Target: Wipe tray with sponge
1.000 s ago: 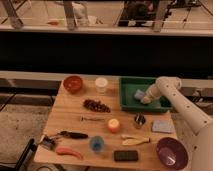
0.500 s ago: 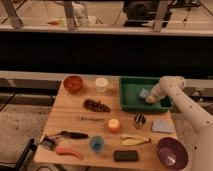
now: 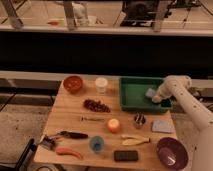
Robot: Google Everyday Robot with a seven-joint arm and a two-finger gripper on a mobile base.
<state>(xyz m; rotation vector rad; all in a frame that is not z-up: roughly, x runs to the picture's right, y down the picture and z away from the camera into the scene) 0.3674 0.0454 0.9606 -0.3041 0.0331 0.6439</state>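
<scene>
The green tray (image 3: 134,95) sits at the table's back right. The small pale blue-grey sponge (image 3: 150,93) lies inside it, near its right wall. My gripper (image 3: 157,98) comes in from the right on the white arm (image 3: 186,97) and is down in the tray's right end, right against the sponge. It appears shut on the sponge, which it presses to the tray floor. The sponge's right side is hidden by the gripper.
On the wooden table (image 3: 70,117) are a red bowl (image 3: 73,83), a white cup (image 3: 101,85), a dark cluster (image 3: 96,105), an orange ball (image 3: 114,125), a metal cup (image 3: 139,120), a grey-blue pad (image 3: 161,126), a purple bowl (image 3: 171,152), a black block (image 3: 125,156) and a blue cup (image 3: 96,144).
My gripper and the sponge have slid together to the right across the tray floor, from its middle towards its right wall.
</scene>
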